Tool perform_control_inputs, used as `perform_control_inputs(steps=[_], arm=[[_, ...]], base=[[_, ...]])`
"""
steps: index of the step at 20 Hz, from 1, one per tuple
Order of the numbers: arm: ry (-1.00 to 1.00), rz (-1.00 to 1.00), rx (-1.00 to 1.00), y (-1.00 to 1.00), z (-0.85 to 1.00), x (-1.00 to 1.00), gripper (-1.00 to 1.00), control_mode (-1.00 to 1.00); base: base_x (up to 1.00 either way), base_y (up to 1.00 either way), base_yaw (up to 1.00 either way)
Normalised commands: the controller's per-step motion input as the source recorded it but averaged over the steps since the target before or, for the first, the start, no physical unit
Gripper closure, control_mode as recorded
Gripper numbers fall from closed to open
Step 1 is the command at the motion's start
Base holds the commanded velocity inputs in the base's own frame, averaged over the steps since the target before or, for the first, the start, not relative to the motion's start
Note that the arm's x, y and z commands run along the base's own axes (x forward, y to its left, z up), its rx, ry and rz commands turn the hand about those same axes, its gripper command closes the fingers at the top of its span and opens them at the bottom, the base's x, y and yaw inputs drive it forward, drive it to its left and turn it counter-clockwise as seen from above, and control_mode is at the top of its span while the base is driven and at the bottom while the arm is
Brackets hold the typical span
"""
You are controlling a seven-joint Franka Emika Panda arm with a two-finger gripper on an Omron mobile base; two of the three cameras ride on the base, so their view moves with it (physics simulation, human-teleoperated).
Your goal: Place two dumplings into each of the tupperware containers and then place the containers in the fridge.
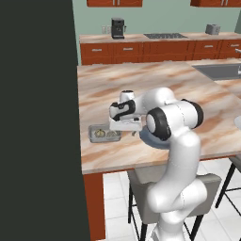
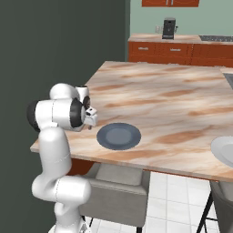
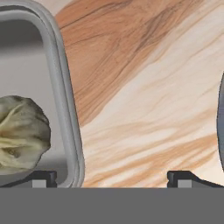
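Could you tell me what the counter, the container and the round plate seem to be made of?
Counter: looks like polished marble or stone, going by the flowing tan and cream veins; a wood-grain laminate is possible too.
Container: probably matte plastic, a thin pale grey rim with rounded corners, holding a crinkled dumpling.
Plate: dark blue-grey, smooth with a soft sheen, likely glazed ceramic.

Even, flat rendered light, no glare that I see. No clear shadow under the arm on the counter (image 1: 141,84) near its front edge. Base views sharp but low-res; hand view close-up, counter grain a bit soft, no edge distortion.
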Motion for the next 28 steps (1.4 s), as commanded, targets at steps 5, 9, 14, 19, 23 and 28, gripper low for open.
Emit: perform_control_inputs(steps=[5,9,14,19,23,28], arm=[[0.00,0.00,0.00,0.01,0.01,0.07,-1.00,-1.00],[-0.02,0.00,0.00,0.03,0.00,0.26,-1.00,-1.00],[-0.01,0.00,0.00,-0.01,-0.06,0.12,-1.00,-1.00],[0.00,0.00,0.00,-0.11,-0.37,0.00,-1.00,-1.00],[0.00,0.00,0.00,0.00,-0.25,-0.01,-1.00,-1.00],[0.00,0.00,0.00,0.00,-0.04,0.00,-1.00,-1.00]], base=[[0.00,0.00,0.00],[0.00,0.00,0.00],[0.00,0.00,0.00],[0.00,0.00,0.00],[0.00,0.00,0.00],[0.00,0.00,0.00]])
